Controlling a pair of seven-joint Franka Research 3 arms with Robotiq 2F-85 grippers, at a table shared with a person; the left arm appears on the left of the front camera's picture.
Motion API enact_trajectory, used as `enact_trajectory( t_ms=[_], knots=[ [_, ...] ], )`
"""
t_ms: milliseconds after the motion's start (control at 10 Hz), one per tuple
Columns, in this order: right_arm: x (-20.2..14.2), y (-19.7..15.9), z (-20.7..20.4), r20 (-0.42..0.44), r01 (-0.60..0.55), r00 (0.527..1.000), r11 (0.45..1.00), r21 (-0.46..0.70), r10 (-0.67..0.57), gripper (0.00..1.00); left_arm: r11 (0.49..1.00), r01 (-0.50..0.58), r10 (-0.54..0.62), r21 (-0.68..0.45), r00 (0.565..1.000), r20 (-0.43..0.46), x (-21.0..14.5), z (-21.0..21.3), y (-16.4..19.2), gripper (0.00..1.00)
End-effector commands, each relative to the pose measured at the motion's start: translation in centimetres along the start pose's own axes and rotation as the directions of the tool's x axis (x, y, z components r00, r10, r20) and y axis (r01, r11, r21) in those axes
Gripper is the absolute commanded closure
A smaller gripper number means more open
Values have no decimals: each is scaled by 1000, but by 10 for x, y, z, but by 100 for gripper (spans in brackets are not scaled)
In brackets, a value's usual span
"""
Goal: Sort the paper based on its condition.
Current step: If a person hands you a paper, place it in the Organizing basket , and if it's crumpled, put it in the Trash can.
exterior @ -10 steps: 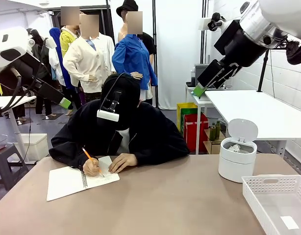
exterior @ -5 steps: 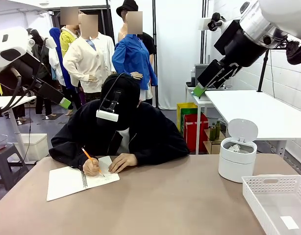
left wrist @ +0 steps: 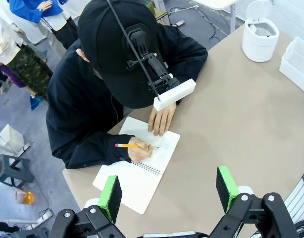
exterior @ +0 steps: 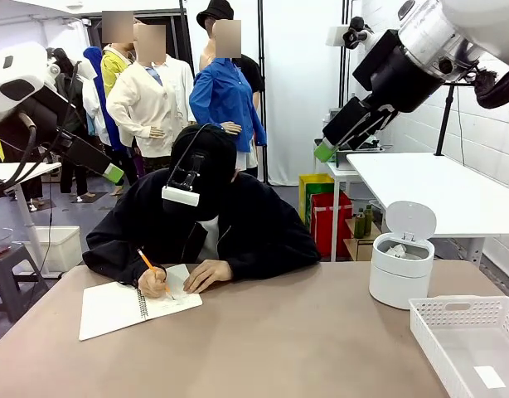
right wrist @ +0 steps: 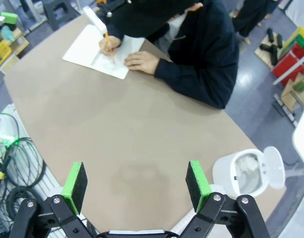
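A spiral notebook (exterior: 113,307) lies open at the table's far left, and a person in black writes on its paper with an orange pencil (exterior: 147,259), the other hand (exterior: 206,274) resting on the page. The left wrist view looks down on the notebook (left wrist: 142,173), and the right wrist view has the notebook (right wrist: 92,49) at its top left. My left gripper (left wrist: 169,191) hangs high above the table, open and empty; in the front view the left gripper (exterior: 112,174) is at far left. My right gripper (right wrist: 137,181) is also raised, open and empty, and the right gripper (exterior: 325,152) points down-left at upper right.
A white lidded bin (exterior: 401,269) with crumpled paper (exterior: 397,249) inside stands open at the right. A white slotted basket (exterior: 466,311) holding a small flat sheet (exterior: 489,376) sits at the near right corner. Bare tabletop spreads between the notebook and the bin (right wrist: 246,173).
My right arm has swung a little to the left, high in the air. The person keeps writing; the left arm has not moved.
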State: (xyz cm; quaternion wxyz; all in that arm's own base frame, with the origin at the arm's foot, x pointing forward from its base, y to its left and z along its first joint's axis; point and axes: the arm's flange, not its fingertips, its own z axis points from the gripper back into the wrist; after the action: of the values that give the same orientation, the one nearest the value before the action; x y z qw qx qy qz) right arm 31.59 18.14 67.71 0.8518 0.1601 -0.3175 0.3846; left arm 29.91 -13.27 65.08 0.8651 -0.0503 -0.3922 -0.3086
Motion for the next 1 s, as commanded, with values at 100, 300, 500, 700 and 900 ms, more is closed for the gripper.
enact_trajectory(
  t_ms=[100, 300, 500, 700, 900],
  knots=[
    [-4, -2, 1, 23, -33, 999, 999, 35, 32, 0, 997, 17, -15, -69, 1000, 27, 8, 7, 7, 0],
    [-6, 1, 2, 23, -54, 998, 998, 39, 53, 0, 996, 35, -31, -80, 998, 49, 15, 14, 8, 0],
    [-9, 6, 4, 21, -70, 997, 997, 31, 69, 0, 993, 38, -31, -116, 998, 61, 19, 16, 7, 0],
    [-10, 9, 5, 27, -81, 996, 997, 14, 80, 0, 991, 45, -38, -123, 998, 55, 21, 18, 6, 0],
    [-2, 8, 8, 19, -53, 998, 999, 11, 53, 0, 997, 24, -19, -78, 998, 61, 19, 17, 1, 0]
  ],
)
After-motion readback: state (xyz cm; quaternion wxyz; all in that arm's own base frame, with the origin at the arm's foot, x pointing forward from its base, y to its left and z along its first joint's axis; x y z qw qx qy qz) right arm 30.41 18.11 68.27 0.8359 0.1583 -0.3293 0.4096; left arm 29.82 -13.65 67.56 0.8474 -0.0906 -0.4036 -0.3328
